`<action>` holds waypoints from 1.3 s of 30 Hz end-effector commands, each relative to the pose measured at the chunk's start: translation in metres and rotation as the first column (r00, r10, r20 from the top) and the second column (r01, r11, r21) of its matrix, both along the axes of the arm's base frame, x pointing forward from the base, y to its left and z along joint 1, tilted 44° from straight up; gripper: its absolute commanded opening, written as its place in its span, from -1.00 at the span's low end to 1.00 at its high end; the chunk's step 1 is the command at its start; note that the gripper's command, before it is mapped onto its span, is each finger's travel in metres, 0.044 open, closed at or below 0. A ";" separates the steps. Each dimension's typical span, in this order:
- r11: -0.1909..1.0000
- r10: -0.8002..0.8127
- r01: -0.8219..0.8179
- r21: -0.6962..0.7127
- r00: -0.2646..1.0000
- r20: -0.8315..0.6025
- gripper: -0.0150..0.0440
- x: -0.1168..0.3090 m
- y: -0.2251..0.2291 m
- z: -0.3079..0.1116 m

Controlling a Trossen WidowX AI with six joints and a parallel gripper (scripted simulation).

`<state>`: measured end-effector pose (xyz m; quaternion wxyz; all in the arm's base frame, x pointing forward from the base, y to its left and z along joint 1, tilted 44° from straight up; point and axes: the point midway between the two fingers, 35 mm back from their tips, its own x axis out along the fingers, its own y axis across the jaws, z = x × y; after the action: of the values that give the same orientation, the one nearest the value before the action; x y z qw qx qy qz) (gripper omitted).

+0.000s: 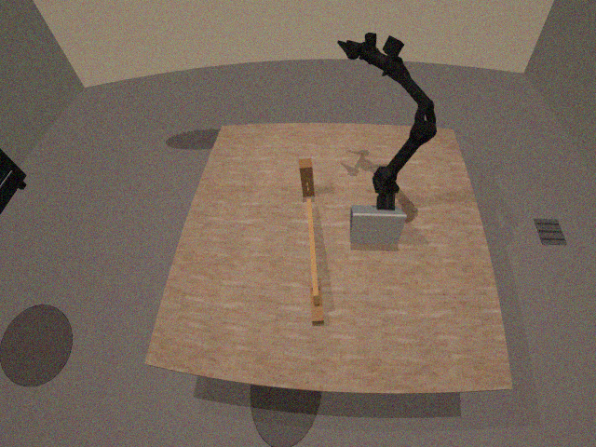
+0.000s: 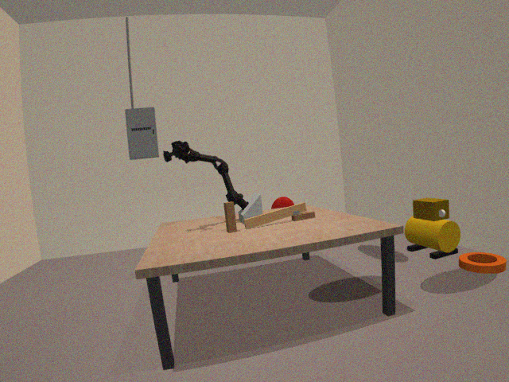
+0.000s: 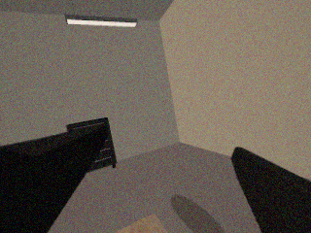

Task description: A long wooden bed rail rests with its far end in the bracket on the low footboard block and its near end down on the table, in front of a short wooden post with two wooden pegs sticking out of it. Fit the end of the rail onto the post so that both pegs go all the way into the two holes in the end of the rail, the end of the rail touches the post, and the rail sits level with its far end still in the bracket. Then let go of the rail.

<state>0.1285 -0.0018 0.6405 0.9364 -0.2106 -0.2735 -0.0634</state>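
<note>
The long wooden rail is tilted. Its near end is down on the table, a small gap from the post, and its far end is raised over the low footboard block. The post stands upright. Small pale marks show on its rail-facing side in the top view; the pegs are too small to make out clearly, and the holes are not visible. My gripper is open and empty, high above the table and well away from the rail and post.
A grey wedge-like block is at the arm's base, beside the rail. The wooden table carries everything. Off the table are a red ball, a yellow machine and an orange ring.
</note>
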 end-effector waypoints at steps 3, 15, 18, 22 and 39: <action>0.997 -0.009 0.021 0.074 0.987 -0.161 1.00 0.065 -0.036 -0.035; 0.998 -0.020 0.048 0.035 0.829 -0.559 1.00 0.206 -0.049 -0.162; 0.999 -0.038 0.047 -0.004 0.742 -0.669 1.00 0.234 -0.043 -0.205; 0.999 -0.047 0.022 -0.042 0.627 -0.777 1.00 0.257 -0.023 -0.258; 0.812 -0.434 -0.433 -0.393 0.005 -0.901 1.00 0.261 0.057 -0.496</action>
<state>0.3992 0.0431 0.1759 0.7777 -0.4268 0.4322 0.1621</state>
